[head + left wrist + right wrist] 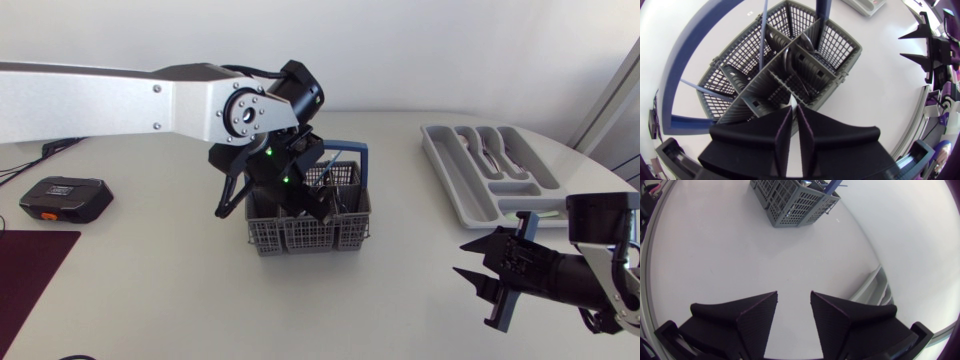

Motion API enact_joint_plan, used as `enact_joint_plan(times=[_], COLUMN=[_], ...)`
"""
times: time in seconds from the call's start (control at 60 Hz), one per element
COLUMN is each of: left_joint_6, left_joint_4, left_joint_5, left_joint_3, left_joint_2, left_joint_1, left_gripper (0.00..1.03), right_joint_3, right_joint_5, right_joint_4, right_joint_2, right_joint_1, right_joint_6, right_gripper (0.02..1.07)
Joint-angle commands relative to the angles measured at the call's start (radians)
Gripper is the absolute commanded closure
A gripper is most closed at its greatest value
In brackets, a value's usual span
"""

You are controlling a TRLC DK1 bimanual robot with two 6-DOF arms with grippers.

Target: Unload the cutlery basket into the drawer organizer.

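So the grey cutlery basket (310, 232) sits pretty much in the middle of the white desk (150, 300), well away from every edge, with its blue handle (348, 146) arched over the top. My left arm comes in from the left edge and stretches all the way to the middle, so the left gripper (794, 106) hangs right above the basket, pointing down at the dividers. From the left wrist view its fingers (765, 145) are squeezed nearly together, with just a thin slit of desk showing between them and nothing caught in there. A few bits of metal cutlery (807, 42) stand in the basket's compartments on the far side from the fingers; I can't tell what kind they are from here. The grey drawer organizer (455, 185) lies toward the far right edge of the desk, well apart from the basket, sitting at an angle. The right gripper (794, 294) hovers by the near right corner, on the near side of the organizer, and it's spread wide with only bare desk between the fingers; the basket is well ahead of it in the right wrist view. Over by the left edge there's a little black box (65, 198) with an orange bit on it, and a dark maroon mat (30, 275) fills the near left corner.
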State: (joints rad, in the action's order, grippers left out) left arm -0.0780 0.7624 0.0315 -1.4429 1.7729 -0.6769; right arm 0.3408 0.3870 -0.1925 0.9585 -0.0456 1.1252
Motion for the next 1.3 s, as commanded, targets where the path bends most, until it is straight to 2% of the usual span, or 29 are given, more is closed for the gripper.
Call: enact_joint_plan(times=[0.0,0.1,0.267,0.633,0.833,1.0,1.283], left_joint_6=[0.015,0.015,0.015,-0.019,-0.097,-0.167,-0.335], left_joint_4=[0.015,0.017,0.023,0.087,0.077,0.055,-0.080], left_joint_5=[-0.008,-0.091,-0.176,-0.260,-0.266,-0.266,-0.265], left_joint_3=[0.009,0.006,-0.001,-0.027,0.029,0.079,0.199], left_joint_2=[-0.027,-0.082,-0.153,-0.322,-0.411,-0.421,-0.408], left_joint_1=[0.010,0.034,0.057,0.057,-0.035,-0.102,-0.194], left_gripper=[1.00,1.00,1.00,1.00,1.00,1.00,1.00], right_joint_3=[-0.025,-0.029,-0.029,-0.003,0.040,0.079,0.115], right_joint_5=[-0.008,-0.011,-0.019,-0.011,0.070,0.073,0.073], right_joint_4=[0.007,0.007,0.002,-0.073,-0.156,-0.205,-0.231], right_joint_2=[-0.018,-0.021,-0.032,-0.141,-0.270,-0.302,-0.291], right_joint_1=[0.009,0.016,0.027,0.067,0.081,0.159,0.343], right_joint_6=[-0.015,-0.016,-0.019,-0.073,-0.134,-0.214,-0.361], right_gripper=[0.56,0.56,0.56,0.56,0.56,0.56,0.56])
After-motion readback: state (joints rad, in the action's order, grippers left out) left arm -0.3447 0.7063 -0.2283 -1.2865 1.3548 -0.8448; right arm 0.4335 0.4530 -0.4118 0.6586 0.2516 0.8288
